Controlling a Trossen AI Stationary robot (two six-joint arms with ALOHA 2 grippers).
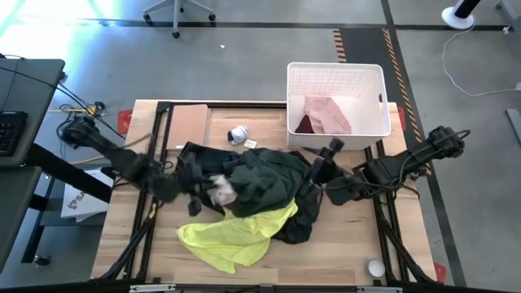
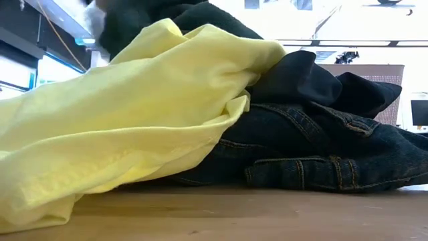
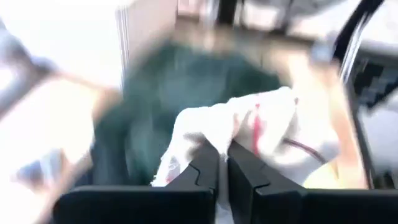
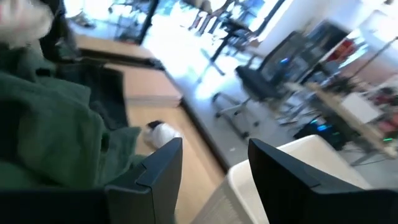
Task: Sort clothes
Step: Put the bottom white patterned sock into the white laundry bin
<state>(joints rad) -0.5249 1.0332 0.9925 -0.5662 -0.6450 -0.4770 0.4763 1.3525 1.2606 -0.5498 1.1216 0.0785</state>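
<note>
A pile of clothes lies mid-table: a dark green garment [image 1: 264, 183] on top, a neon yellow one [image 1: 232, 236] at the near side, and black ones [image 1: 303, 213] on the right. The low view shows the yellow garment [image 2: 134, 114] lying over dark jeans [image 2: 321, 157]. My left gripper [image 1: 205, 194] is at the pile's left side, shut on a white cloth with red marks [image 3: 255, 124]. My right gripper [image 1: 323, 167] is open and empty over the pile's right side, next to the green garment [image 4: 50, 137]. A pale pink garment [image 1: 330, 114] and a maroon one [image 1: 305, 124] lie in the white basket [image 1: 374, 77]. My left gripper pinches a bunched part of the white cloth [image 3: 208, 134] between its two shut fingers [image 3: 202, 171]. It comes from the table's left side, slanting down. The cloth [image 1: 221, 194] bulges past the fingertips and is held up in the air, clear of the dark green garment.
A small white-grey ball [image 1: 238, 134] lies on the table far of the pile; it also shows in the right wrist view [image 4: 161, 132]. A brown board [image 1: 189, 124] lies at the far left. A small white round object [image 1: 374, 267] sits near the near right corner.
</note>
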